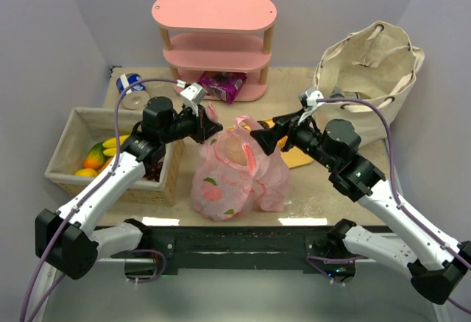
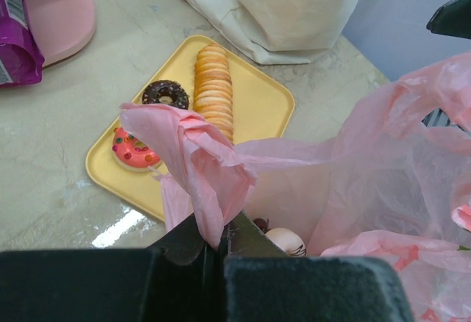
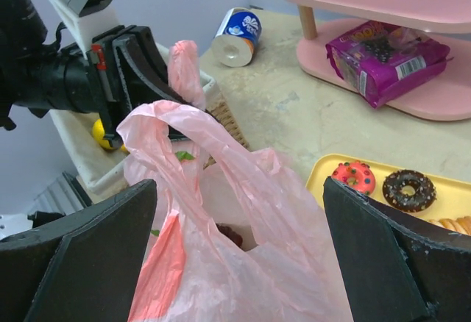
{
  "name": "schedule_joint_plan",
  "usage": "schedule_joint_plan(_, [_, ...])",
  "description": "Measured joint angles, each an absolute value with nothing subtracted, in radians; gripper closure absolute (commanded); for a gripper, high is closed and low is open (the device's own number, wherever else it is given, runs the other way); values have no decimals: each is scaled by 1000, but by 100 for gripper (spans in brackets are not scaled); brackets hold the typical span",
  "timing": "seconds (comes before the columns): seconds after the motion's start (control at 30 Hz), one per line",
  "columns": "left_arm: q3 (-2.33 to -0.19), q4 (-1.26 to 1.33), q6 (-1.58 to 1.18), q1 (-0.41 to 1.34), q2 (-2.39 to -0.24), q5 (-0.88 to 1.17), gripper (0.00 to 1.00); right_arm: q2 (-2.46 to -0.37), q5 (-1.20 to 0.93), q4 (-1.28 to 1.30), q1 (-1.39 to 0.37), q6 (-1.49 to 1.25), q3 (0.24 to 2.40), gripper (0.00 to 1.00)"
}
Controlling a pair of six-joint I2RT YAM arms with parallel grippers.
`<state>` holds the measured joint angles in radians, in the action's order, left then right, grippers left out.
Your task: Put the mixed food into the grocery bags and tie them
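The pink plastic bag (image 1: 235, 171) stands at the table's front middle, with dark and pale food inside. My left gripper (image 1: 212, 127) is shut on the bag's left handle and holds it up; in the left wrist view the pink handle (image 2: 195, 156) sticks out from my closed gripper (image 2: 221, 226). My right gripper (image 1: 262, 140) is open at the bag's right side; in the right wrist view it (image 3: 239, 190) straddles the bag's other handle (image 3: 213, 145) without touching it. The beige canvas bag (image 1: 375, 65) sits open at the back right.
A woven basket (image 1: 88, 113) with fruit (image 1: 94, 157) stands at the left. A yellow tray (image 2: 265, 94) with donuts and a long ridged pastry lies behind the pink bag. A pink shelf (image 1: 213, 13) holds a purple packet (image 1: 223, 83). A blue and white paper roll (image 1: 131, 83) lies at the back left.
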<state>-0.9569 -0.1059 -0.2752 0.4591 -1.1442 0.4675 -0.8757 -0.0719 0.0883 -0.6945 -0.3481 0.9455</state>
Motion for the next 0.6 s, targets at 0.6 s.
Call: schedule_joint_plan(0.6, [-918,11,-278,379,-1167,600,100,-953,-129,28,-736,-64,886,1])
